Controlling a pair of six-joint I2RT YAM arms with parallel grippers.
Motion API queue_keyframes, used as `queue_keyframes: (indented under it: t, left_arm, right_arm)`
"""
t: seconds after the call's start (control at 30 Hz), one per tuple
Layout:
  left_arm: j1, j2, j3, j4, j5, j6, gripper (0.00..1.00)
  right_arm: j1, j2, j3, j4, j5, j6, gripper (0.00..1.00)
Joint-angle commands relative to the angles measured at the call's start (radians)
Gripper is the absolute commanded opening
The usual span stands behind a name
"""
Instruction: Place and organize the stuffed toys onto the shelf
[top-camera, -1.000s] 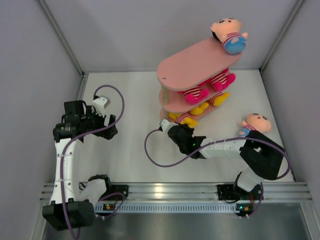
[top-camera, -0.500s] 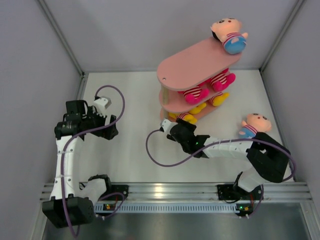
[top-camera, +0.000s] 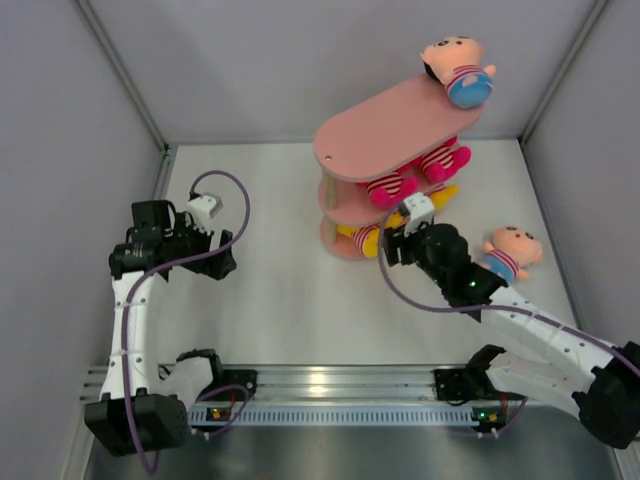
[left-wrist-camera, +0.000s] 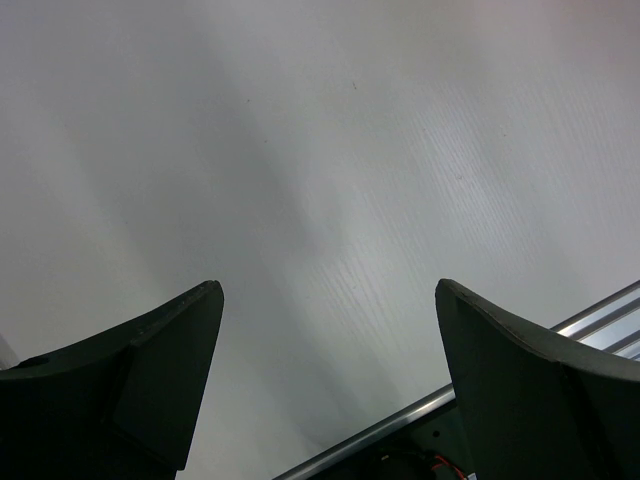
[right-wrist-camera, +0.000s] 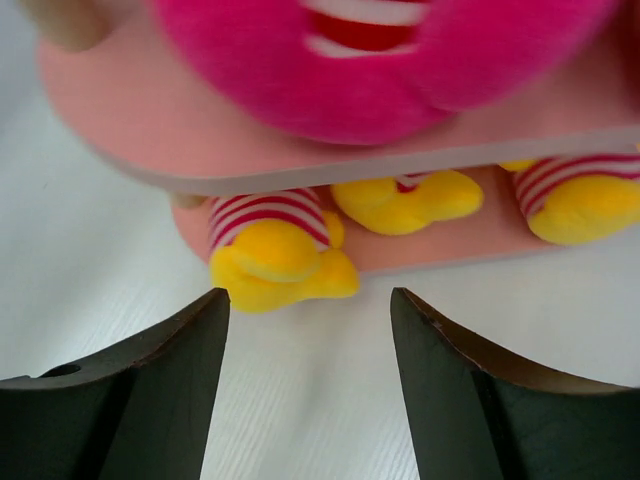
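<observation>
Right claw (right-wrist-camera: 308, 300) spread, yellow toy (right-wrist-camera: 278, 264) just beyond

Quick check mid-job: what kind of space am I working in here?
Probably a lab test cell, not a home: plain grey panel walls with metal corner posts enclose a white tabletop, and an extruded aluminium rail runs along its near edge.

This is a robotics lab test cell. A white tabletop (top-camera: 270, 310) is boxed in by plain grey panels (top-camera: 300, 60) set in metal framing. A left arm (top-camera: 125, 310) and a right arm (top-camera: 535, 330) are bolted to an aluminium rail (top-camera: 340, 380) at the near edge, and purple cables (top-camera: 246, 205) loop off them. A pink shelf (top-camera: 380, 130) loaded with stuffed toys (top-camera: 458, 68) stands on the tabletop.
</observation>
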Motion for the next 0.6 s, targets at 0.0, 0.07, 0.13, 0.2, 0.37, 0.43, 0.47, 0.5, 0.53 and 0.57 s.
queue_keyframes:
  t: [0.0, 0.07, 0.13, 0.2, 0.37, 0.43, 0.47, 0.5, 0.53, 0.57]
  left_arm:
    - [-0.002, -0.003, -0.006, 0.003, 0.007, 0.004, 0.93]
    - [-0.002, -0.003, -0.006, 0.003, 0.004, 0.004, 0.93]
    - [-0.002, -0.007, -0.006, 0.003, 0.0, 0.002, 0.93]
    - [-0.002, -0.009, -0.006, 0.003, -0.004, -0.001, 0.93]
    - [-0.002, -0.007, -0.006, 0.003, -0.015, 0.004, 0.93]
    - [-0.002, -0.003, -0.006, 0.003, -0.015, 0.004, 0.93]
    - [-0.002, -0.003, -0.006, 0.003, -0.016, 0.004, 0.93]
    - [-0.002, 0.002, -0.006, 0.003, -0.018, 0.002, 0.93]
    - [-0.002, 0.004, -0.008, 0.003, -0.019, 0.004, 0.93]
    - [-0.002, 0.005, -0.006, 0.003, -0.02, 0.004, 0.93]
  right_arm:
    - [-0.227, -0.029, -0.035, 0.043, -0.278, 0.312, 0.65]
    - [-0.334, 0.018, -0.026, 0.063, -0.373, 0.369, 0.65]
    - [-0.455, 0.082, -0.018, 0.111, -0.493, 0.443, 0.65]
    - [-0.513, 0.125, -0.003, 0.167, -0.525, 0.486, 0.65]
    - [-0.526, 0.268, 0.049, 0.235, -0.483, 0.521, 0.66]
    - [-0.531, 0.326, 0.066, 0.272, -0.483, 0.538, 0.66]
    - [-0.53, 0.345, 0.074, 0.278, -0.48, 0.54, 0.66]
    - [-0.532, 0.362, 0.087, 0.287, -0.47, 0.541, 0.66]
    - [-0.532, 0.389, 0.092, 0.301, -0.464, 0.544, 0.66]
    - [-0.531, 0.403, 0.101, 0.309, -0.457, 0.547, 0.66]
